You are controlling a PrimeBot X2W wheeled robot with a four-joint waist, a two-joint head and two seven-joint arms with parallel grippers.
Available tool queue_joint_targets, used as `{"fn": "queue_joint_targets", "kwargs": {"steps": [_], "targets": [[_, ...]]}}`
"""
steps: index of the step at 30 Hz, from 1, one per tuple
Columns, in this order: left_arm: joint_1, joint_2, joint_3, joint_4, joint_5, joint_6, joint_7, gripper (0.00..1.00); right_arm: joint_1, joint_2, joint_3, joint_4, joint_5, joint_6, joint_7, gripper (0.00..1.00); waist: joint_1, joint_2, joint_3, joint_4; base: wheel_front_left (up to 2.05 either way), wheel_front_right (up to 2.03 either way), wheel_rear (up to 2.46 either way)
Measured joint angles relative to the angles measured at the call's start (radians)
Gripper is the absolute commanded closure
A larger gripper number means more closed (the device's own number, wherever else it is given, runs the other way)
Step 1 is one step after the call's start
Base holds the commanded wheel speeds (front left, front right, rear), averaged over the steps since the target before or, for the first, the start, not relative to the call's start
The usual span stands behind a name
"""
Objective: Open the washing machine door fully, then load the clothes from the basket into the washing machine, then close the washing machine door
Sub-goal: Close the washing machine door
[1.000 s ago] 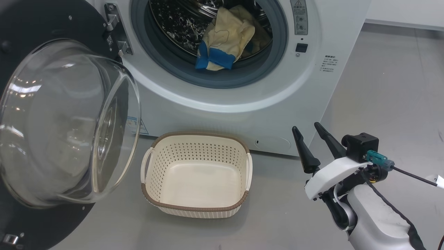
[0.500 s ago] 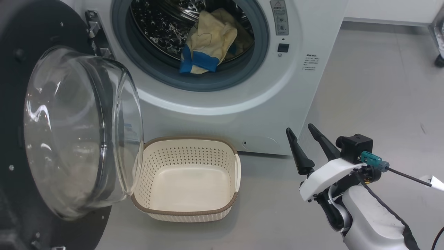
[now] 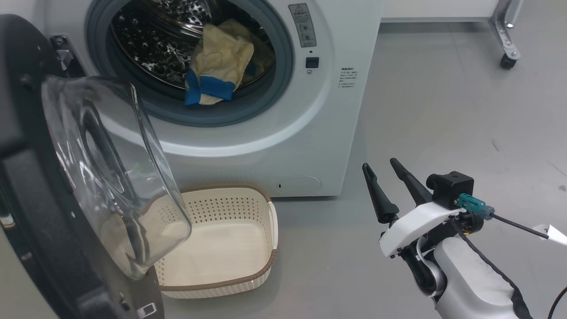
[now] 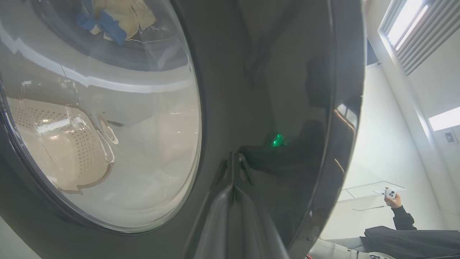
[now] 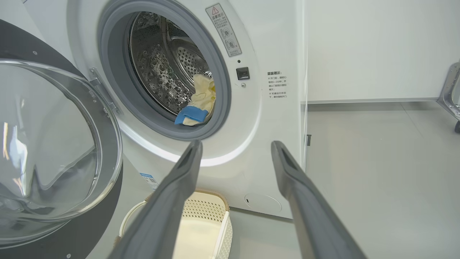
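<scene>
Two of three steps read as done: door [image 3: 106, 177] stands open at washer's [image 3: 274, 150] left, clothes [image 3: 219, 66] lie in drum [image 3: 146, 48] by gasket [image 3: 283, 84], basket [image 3: 230, 207] on floor below holds nothing. Left gripper [image 4: 233, 190]: clenched, tips touching door's black outer rim, grasping nothing. Right gripper [image 3: 379, 164]: spread wide, empty, well right of basket. Your one step left: swing door shut. Check blue cuff [image 3: 208, 91] clears gasket.

The washing machine door [image 3: 26, 177] has swung toward the washing machine [image 3: 266, 150]; its glass bowl [image 3: 110, 177] now overlaps the basket [image 3: 230, 206]'s 9 o'clock side. The head camera turned.
</scene>
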Motion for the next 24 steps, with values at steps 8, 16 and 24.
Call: {"fn": "queue_joint_targets", "kwargs": {"steps": [8,16,24], "targets": [[0.009,-0.031,-0.014,-0.084,0.002,0.032,-0.027,1.0,0.001,0.0,-0.002,-0.002,0.0,0.0,-0.004,0.0,0.0,0.0,0.004,-0.079,0.0,0.0,0.0],[0.009,-0.067,-0.021,-0.151,0.01,0.044,-0.067,1.0,0.001,0.0,-0.008,-0.006,0.0,0.0,-0.004,0.0,0.0,0.0,0.015,-0.143,0.0,0.0,0.0],[0.008,-0.098,-0.033,-0.203,0.022,0.06,-0.114,1.0,0.001,0.004,-0.011,-0.012,0.0,0.0,-0.004,0.0,0.0,0.0,0.029,-0.187,0.0,0.0,0.0]]}}
